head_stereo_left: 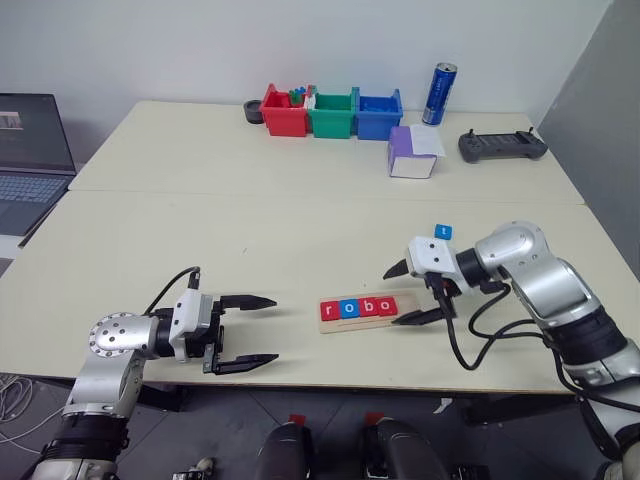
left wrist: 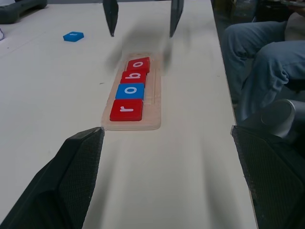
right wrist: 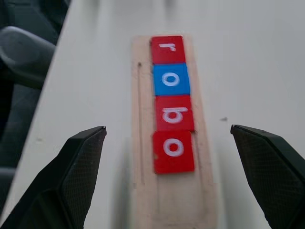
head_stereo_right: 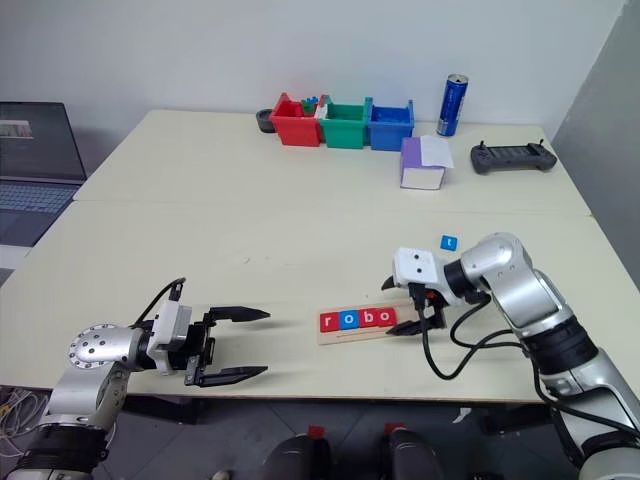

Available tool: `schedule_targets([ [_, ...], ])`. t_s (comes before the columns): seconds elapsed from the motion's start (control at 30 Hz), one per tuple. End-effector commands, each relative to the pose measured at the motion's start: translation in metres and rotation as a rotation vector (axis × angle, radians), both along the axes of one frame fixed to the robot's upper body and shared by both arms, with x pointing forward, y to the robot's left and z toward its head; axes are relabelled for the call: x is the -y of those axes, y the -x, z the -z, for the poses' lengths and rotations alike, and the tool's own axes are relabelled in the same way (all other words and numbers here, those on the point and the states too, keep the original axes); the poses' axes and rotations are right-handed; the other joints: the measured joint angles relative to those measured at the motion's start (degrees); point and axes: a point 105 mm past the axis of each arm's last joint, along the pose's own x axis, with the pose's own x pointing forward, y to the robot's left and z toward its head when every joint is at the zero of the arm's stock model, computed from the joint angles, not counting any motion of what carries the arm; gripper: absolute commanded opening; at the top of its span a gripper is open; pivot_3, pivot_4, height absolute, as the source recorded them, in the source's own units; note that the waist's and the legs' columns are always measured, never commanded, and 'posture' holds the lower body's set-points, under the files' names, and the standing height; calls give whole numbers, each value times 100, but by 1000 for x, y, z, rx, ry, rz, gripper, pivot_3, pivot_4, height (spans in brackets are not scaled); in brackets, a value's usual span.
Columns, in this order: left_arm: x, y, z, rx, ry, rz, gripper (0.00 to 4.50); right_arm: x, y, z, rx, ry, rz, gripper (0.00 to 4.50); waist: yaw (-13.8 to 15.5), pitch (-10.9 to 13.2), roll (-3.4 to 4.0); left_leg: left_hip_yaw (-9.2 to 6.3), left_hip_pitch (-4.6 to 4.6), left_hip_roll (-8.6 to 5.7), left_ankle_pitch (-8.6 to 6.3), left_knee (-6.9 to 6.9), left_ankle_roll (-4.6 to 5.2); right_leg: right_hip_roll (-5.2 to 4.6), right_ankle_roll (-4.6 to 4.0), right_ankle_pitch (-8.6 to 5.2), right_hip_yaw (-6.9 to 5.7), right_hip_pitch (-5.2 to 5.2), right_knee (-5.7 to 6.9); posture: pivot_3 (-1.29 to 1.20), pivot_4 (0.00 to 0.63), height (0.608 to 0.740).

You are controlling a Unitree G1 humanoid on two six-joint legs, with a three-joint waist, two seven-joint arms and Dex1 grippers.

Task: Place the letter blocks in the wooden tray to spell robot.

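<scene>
1. The left gripper (head_stereo_left: 243, 333), two black fingers on a silver arm, is held low over the near edge of the cream table (head_stereo_left: 200, 240), pointing sideways toward the tray; its fingers are spread wide and nothing is held between them.
2. The right gripper (head_stereo_left: 408, 294), on a bent silver arm with black cable loops, is angled down and toward the tray's right end; its fingers are spread apart and nothing is pinched.
3. One long, narrow, pale wooden tray (head_stereo_left: 360, 312) lies on the table near its front edge, between the two grippers.
4. Four flat square letter blocks are in the tray in a touching row: a red r tile (right wrist: 167, 49), a blue o tile (right wrist: 170, 79), a red b tile (right wrist: 174, 113) and a red o tile (right wrist: 173, 151) that sits askew, not fully seated. The tray's right end is bare wood.
5. One blue t tile (head_stereo_left: 443, 232) lies on the table beyond the right gripper, apart from the tray.
6. Three plastic bins are lined up at the far side: one red bin (head_stereo_left: 283, 113), one green bin (head_stereo_left: 331, 115), one blue bin (head_stereo_left: 378, 115).
7. One purple-and-white box (head_stereo_left: 412, 153), one blue can (head_stereo_left: 439, 94) and one dark handheld controller (head_stereo_left: 502, 146) are seen near them.
</scene>
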Motion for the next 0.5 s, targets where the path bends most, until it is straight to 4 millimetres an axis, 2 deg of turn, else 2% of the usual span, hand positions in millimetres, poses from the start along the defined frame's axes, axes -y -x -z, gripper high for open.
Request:
schedule_targets([
  [0.03,0,0,-6,28,-6,10,4500,-5,7,-7,7,-36,-7,3500,-1,0,1,0,0,0,0,0,0,0,0,0,0,0,0,0,150,740],
  [0.33,1,-2,-6,29,-10,19,4500,-10,3,12,-21,-17,16,218,0,0,0,0,-1,0,0,0,0,0,0,0,-1,-1,1,0,150,740],
  [0.37,1,-2,-6,29,-12,18,4500,-10,2,14,-30,-20,18,21,1,0,0,0,-1,-1,0,0,0,0,1,0,-1,-1,1,0,150,740],
  [0.5,0,0,-6,29,-15,16,4500,-11,2,16,-50,-32,6,21,2,0,0,0,-2,-1,0,0,0,0,0,0,-1,-1,0,0,150,740],
])
